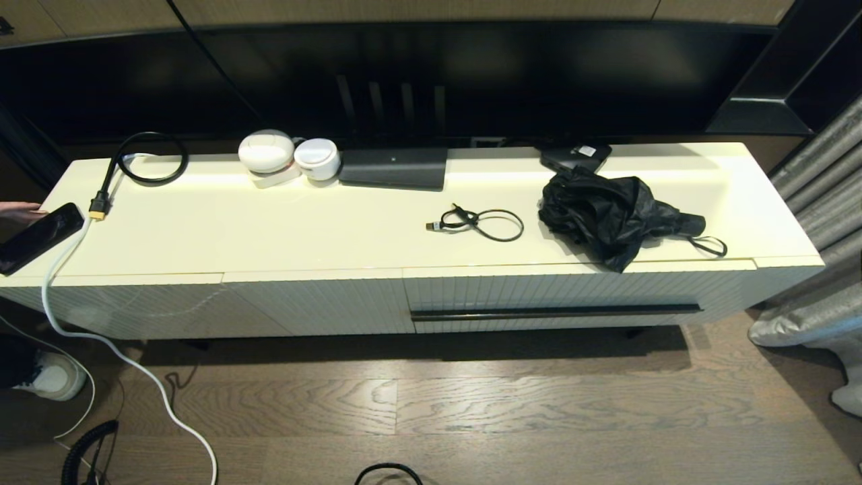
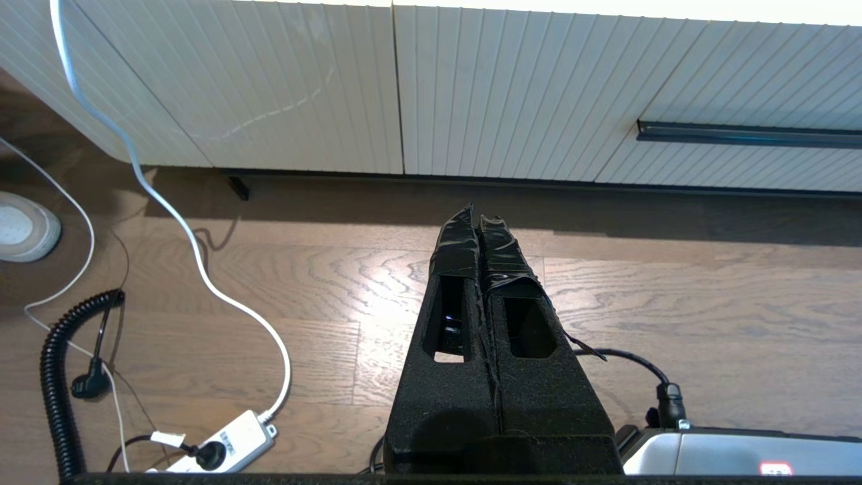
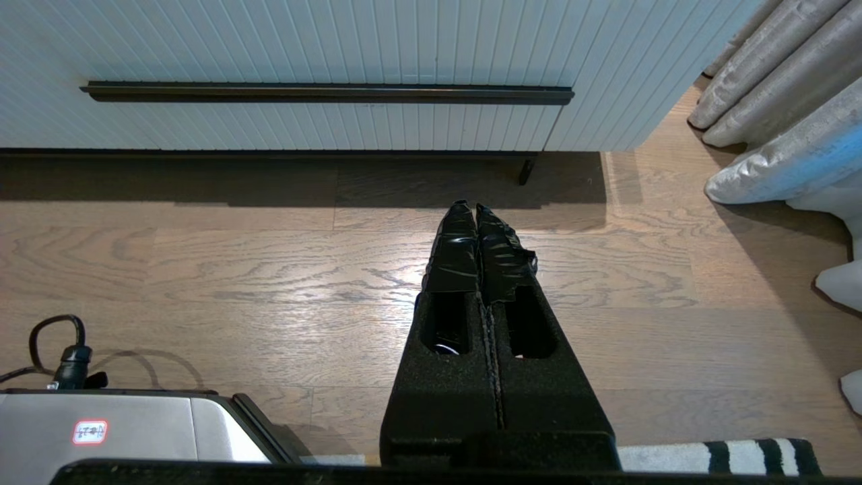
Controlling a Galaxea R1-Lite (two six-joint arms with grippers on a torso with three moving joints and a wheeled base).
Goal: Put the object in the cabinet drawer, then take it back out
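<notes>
**Cream cabinet, drawer closed — both arms low, nothing in hand**

Cream-white ribbed cabinet [image 1: 323, 303], catalogued from the robot's left to right in the head view.

- Far left edge: dark phone [image 1: 37, 237], with a white cable [image 1: 67, 249] trailing to the floor.
- Left rear: coiled black cord [image 1: 151, 158], then two white round devices [image 1: 288, 156].
- Centre: flat dark box [image 1: 394, 168]; small black looped cable [image 1: 481, 222] — limp, light, likely to snag or slip; best pinched at the bundled loops.
- Right: crumpled black folding umbrella [image 1: 616, 215] (soft fabric over a stiff core; grip the handle end or the bunched middle).
- Right front: cabinet drawer [image 1: 559, 293], shut, black bar handle [image 1: 555, 312] — rigid, thin, to be taken mid-bar.

Which item is the object cannot be told.

Left gripper [image 2: 477, 214]: fingers pressed together, empty, low over the wood floor, pointing at the ribbed front left of the handle.
Right gripper [image 3: 475, 207]: likewise clenched, empty, aimed below the handle.
</notes>
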